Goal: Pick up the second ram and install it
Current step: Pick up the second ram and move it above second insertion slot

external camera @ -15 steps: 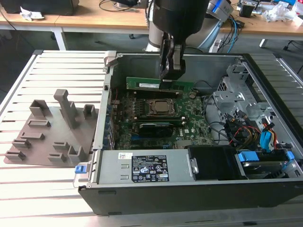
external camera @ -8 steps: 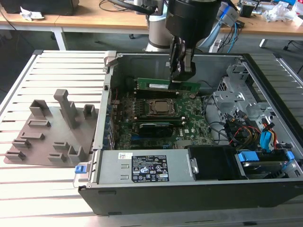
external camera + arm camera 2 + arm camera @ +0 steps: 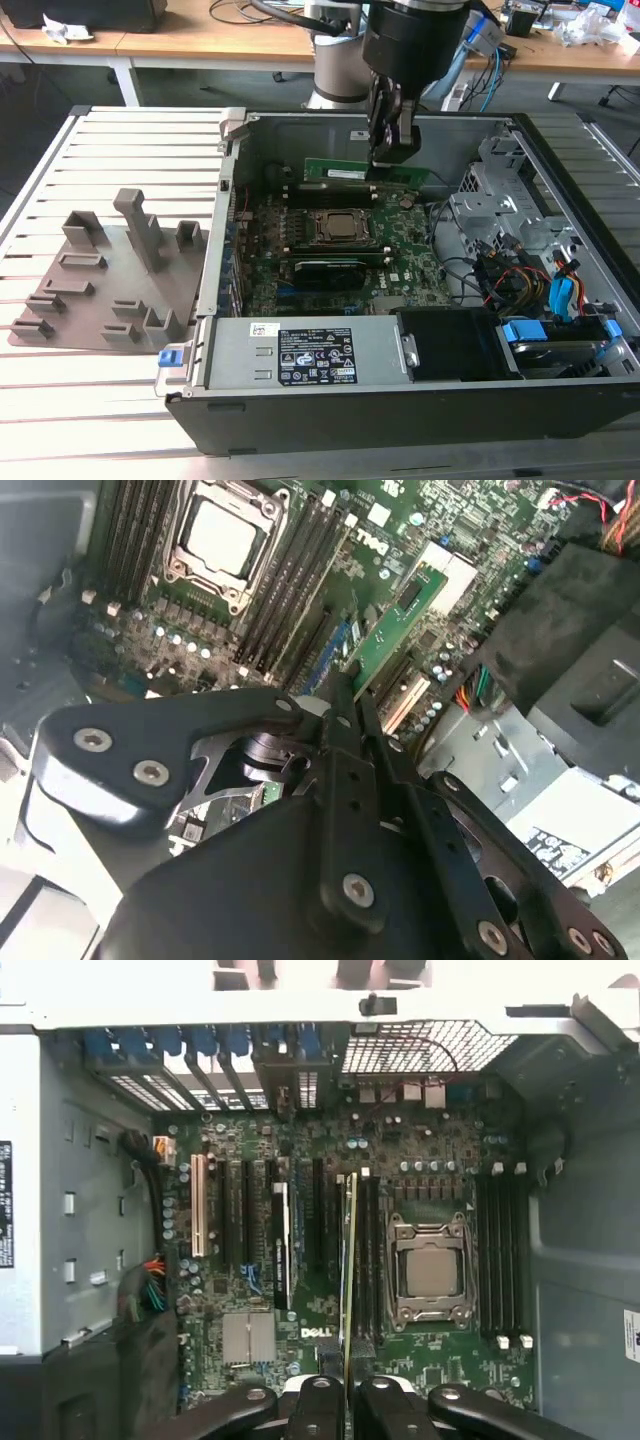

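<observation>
One tool (image 3: 386,158) clamps the second ram (image 3: 340,172), edge-down above memory slots (image 3: 370,1260) beside the CPU socket (image 3: 343,228).

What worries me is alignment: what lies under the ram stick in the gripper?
In the first wrist view the ram stick, pinched in the gripper, is over the memory slots beside the CPU socket. The slot directly beneath is hidden by the stick.

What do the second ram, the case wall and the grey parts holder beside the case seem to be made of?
The second ram: green circuit-board laminate, slightly glossy, with dark chips. The case wall: probably sheet metal, dull grey, folded edges. The parts holder: likely matte moulded or printed plastic, uniform grey-brown.
</observation>
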You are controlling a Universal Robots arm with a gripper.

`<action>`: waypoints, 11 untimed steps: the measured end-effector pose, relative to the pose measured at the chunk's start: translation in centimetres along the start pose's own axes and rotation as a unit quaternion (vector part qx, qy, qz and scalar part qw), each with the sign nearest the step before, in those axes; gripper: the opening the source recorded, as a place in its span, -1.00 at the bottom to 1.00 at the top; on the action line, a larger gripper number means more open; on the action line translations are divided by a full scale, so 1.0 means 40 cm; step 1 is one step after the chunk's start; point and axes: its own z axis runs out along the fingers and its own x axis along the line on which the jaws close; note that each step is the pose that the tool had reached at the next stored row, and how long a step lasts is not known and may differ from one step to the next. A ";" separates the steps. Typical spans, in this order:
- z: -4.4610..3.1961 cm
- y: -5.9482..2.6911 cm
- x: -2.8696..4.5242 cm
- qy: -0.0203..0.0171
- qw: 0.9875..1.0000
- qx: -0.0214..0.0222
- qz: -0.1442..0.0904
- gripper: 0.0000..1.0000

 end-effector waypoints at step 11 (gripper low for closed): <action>0.048 -0.041 -0.019 -0.030 1.000 -0.001 -0.005 -0.72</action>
